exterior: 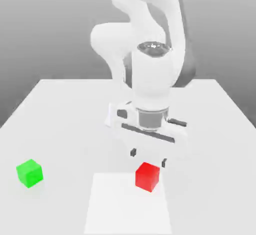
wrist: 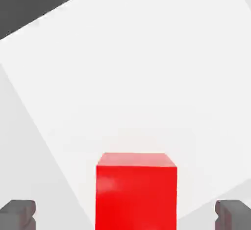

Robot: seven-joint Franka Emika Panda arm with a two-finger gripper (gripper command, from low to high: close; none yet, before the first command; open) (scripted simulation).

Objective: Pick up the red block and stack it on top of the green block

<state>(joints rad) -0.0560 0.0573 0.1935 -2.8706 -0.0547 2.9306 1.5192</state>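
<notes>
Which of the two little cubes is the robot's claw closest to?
The red block, right beneath the open gripper; the green block sits far off toward the exterior view's left.

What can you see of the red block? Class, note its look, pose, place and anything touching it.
The red block is a small, plain, bright red cube with a matte surface. It sits flat and upright on the white table, at the edge of a paler square patch. The open gripper hangs above it, fingertips wide on either side, not touching. The green block lies well apart, towards the exterior view's left.
</notes>
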